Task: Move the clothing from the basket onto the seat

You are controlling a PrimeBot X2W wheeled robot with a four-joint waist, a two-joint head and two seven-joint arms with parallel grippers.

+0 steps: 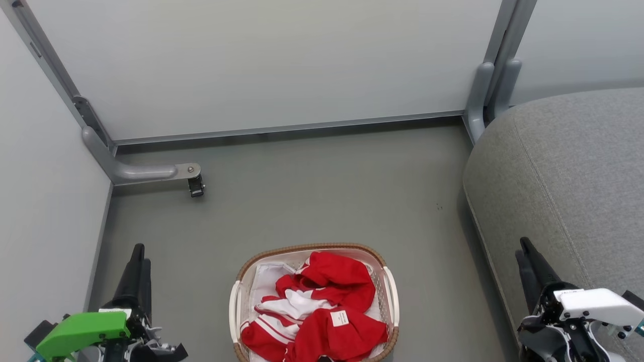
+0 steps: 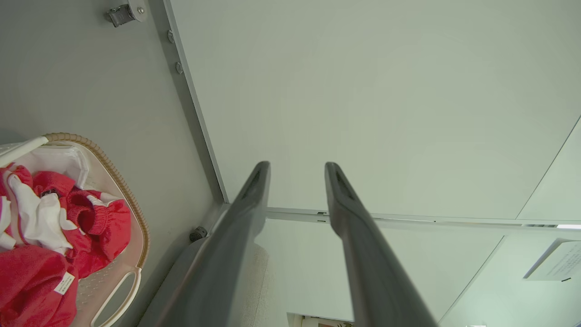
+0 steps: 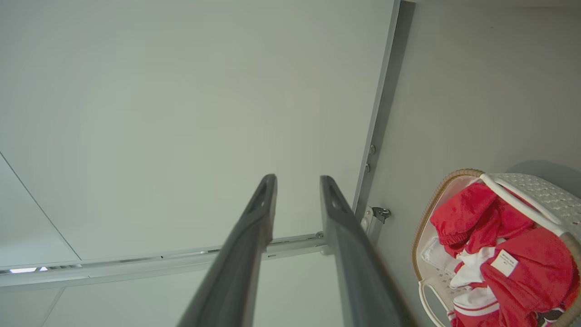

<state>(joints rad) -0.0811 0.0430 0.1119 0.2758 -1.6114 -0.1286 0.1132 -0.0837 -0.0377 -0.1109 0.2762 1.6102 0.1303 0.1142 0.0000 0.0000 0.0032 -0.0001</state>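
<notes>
- Seat (image 1: 568, 191) at 3 o'clock, bare, close to basket, probably for a short carry.
- Basket (image 1: 302, 247) at 6 o'clock, on floor.
- Clothing (image 1: 332, 301) heaped inside basket.
- Left gripper (image 1: 137, 251) at 8 o'clock, right gripper (image 1: 523, 247) at 4: fingers parted, empty, likely staged to reach.

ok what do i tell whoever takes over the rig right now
Left gripper: open, empty, low to the left of the basket.
Right gripper: open, empty, by the edge of the seat.
Clothing: heaped in the basket, which sits on the floor between the arms. The seat is to the right, with no garment on the part in view.
Done: nothing yet.
Left: pick up the garments and carry them to the seat.
</notes>
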